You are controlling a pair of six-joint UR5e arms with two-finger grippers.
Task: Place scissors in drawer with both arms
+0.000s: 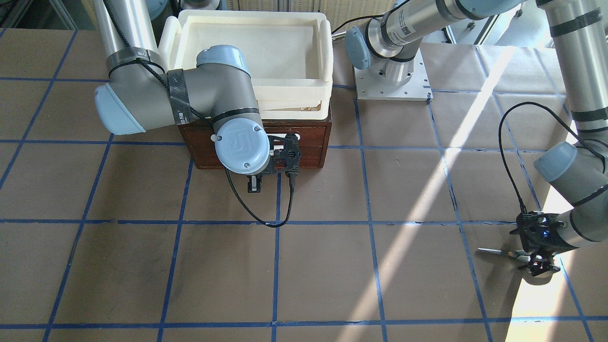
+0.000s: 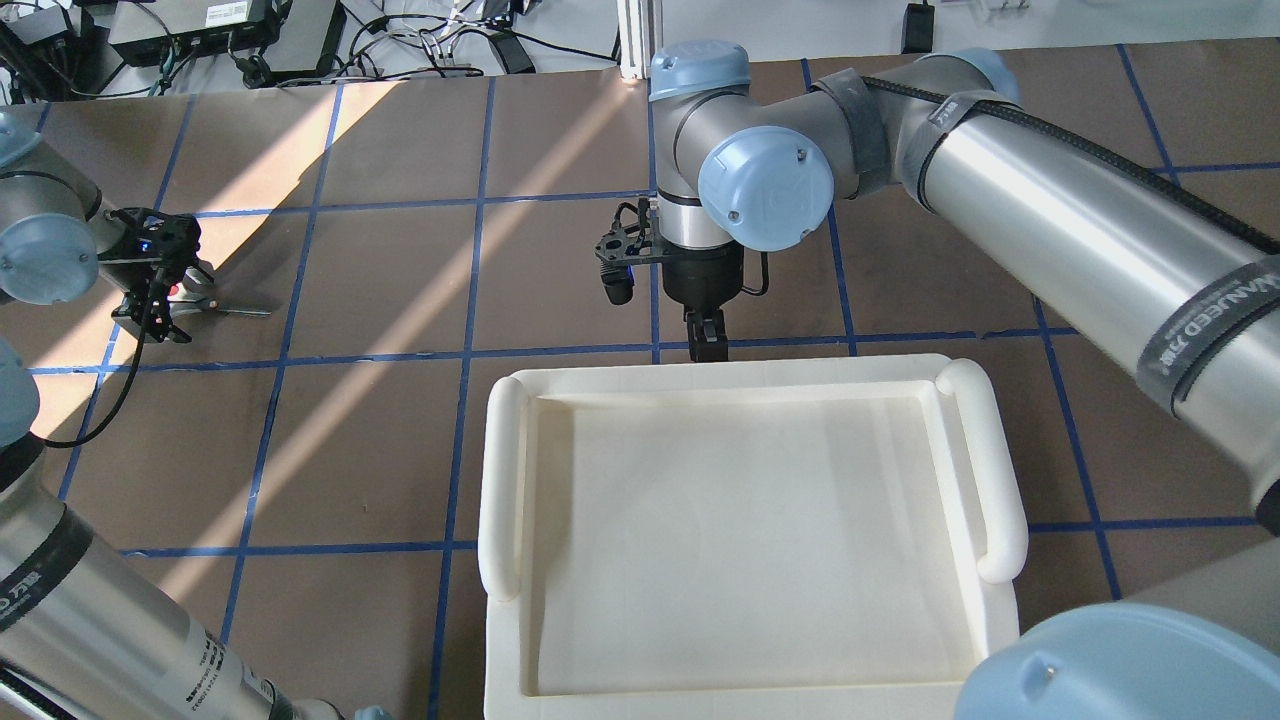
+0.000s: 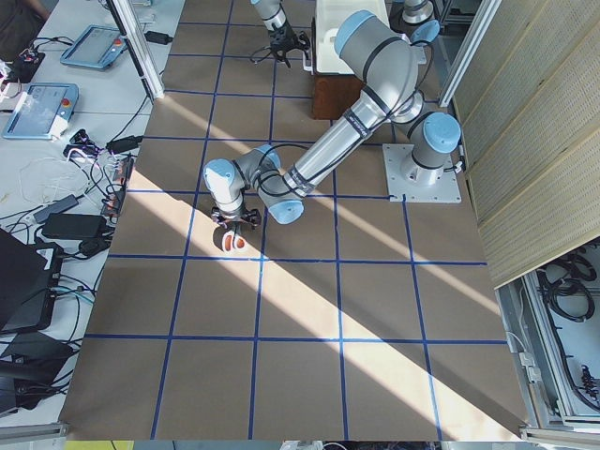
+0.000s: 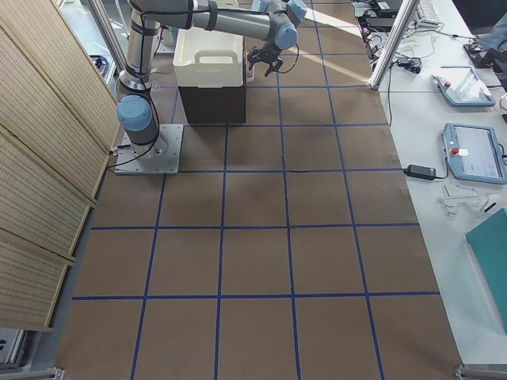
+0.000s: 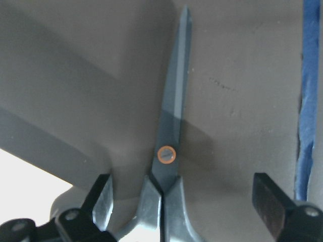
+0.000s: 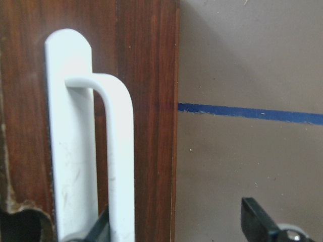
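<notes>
Left gripper [image 1: 540, 266], jaws open, straddles the scissors [image 5: 169, 146] on bare worktop toward the operators' edge. Right gripper [image 1: 255, 185], jaws open, sits at the drawer [image 1: 309, 142] front.

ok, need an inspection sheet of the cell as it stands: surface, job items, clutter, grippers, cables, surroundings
Surface: brown paper-covered table, blue tape grid, a sun stripe across it.
Job's things: scissors flat on the table, blades closed; drawer looks shut, its white handle not yet gripped.
Clutter: cream tray on top of the drawer unit.
Grippers: left gripper open, fingers either side of the scissors' handle end; right gripper open, low beside the white handle.
Cables: black cables, one looping off the right wrist, one off the left wrist.
Surroundings: teach pendants on side benches.
</notes>
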